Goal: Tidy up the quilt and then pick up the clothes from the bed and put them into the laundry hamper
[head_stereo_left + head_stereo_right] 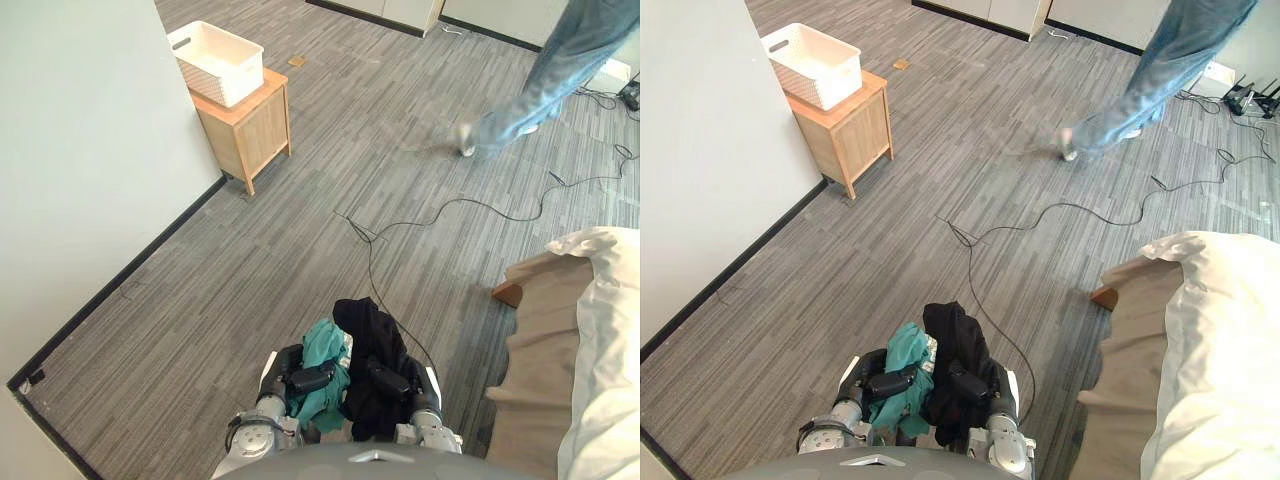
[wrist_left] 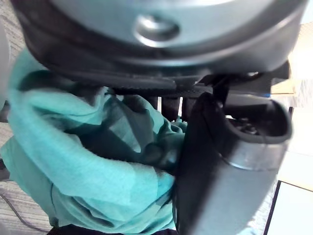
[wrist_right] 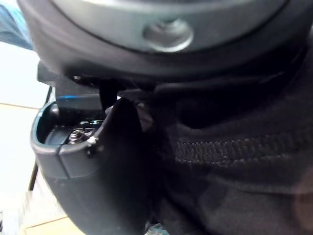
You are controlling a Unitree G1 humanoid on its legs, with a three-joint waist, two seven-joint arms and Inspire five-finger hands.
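Observation:
I carry two garments close in front of me, above the grey floor. A teal garment [image 1: 322,350] is bunched in my left hand [image 1: 310,379], whose thumb [image 2: 220,181] presses into the cloth [image 2: 88,166]. A black garment [image 1: 368,340] hangs from my right hand [image 1: 388,381], with the thumb [image 3: 107,161] closed against the dark fabric [image 3: 230,161]. The white laundry hamper [image 1: 218,61] stands on a small wooden cabinet [image 1: 246,125] far ahead on the left. The bed [image 1: 560,350] with its beige cover and white quilt [image 1: 605,370] lies at the right edge.
A pale wall [image 1: 80,170] with a black skirting runs along the left. A thin black cable [image 1: 450,205] snakes across the floor ahead. A person in jeans [image 1: 540,80] walks at the far right. Open carpet lies between me and the cabinet.

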